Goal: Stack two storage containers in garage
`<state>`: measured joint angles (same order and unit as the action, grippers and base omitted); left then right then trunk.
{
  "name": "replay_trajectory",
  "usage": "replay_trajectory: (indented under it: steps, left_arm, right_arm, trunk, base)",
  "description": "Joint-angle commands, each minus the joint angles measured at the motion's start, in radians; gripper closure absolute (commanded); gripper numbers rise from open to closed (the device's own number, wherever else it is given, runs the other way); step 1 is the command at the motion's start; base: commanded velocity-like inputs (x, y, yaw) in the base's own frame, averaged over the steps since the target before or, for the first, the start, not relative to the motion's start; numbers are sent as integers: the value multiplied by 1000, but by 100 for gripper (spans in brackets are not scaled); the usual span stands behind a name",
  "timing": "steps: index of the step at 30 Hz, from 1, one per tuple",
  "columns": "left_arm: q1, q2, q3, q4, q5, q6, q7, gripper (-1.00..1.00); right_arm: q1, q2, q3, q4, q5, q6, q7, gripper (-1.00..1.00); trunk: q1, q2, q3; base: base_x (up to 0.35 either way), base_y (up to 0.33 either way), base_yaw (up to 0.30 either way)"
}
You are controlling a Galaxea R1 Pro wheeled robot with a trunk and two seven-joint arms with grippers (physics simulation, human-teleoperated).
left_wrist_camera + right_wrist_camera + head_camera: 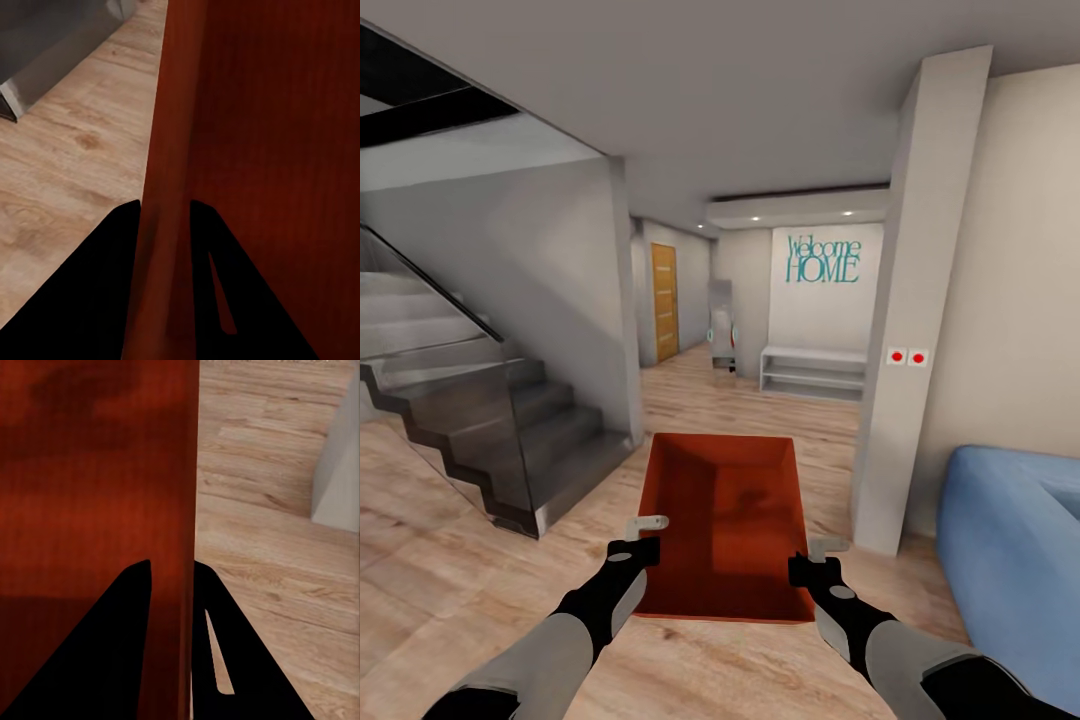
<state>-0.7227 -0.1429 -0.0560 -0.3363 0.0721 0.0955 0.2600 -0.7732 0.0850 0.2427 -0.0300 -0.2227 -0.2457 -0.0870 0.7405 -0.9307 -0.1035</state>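
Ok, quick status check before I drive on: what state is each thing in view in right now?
Orange-red open-topped rectangular storage container: held off the wood floor between both arms, upright, empty.
Left claw: shut on the container's left wall, one finger each side.
Right claw: shut on the container's right wall, likewise.
Wooden door down the hall: shut.
White low shelf unit: looks empty.

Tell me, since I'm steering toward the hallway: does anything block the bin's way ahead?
The bin is held by both tools, left and right. Straight ahead the wood floor looks open. The stairs flank the left and a pillar the right. The garage isn't in view.
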Motion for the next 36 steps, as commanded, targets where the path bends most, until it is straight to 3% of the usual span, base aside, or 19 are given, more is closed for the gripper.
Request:
replay_trajectory:
  steps: [1,36]
  left_arm:
    - [-1,40,65,-4,0,7,12,100]
    - [-1,40,65,-4,-2,7,12,100]
  right_arm:
    - [0,-2,-31,-1,-6,-3,-7,100]
    - [0,-2,-31,-1,-6,-3,-7,100]
  trunk:
    - [1,-1,-1]
    - [1,-1,-1]
  base:
    - [322,0,0]
    - [322,0,0]
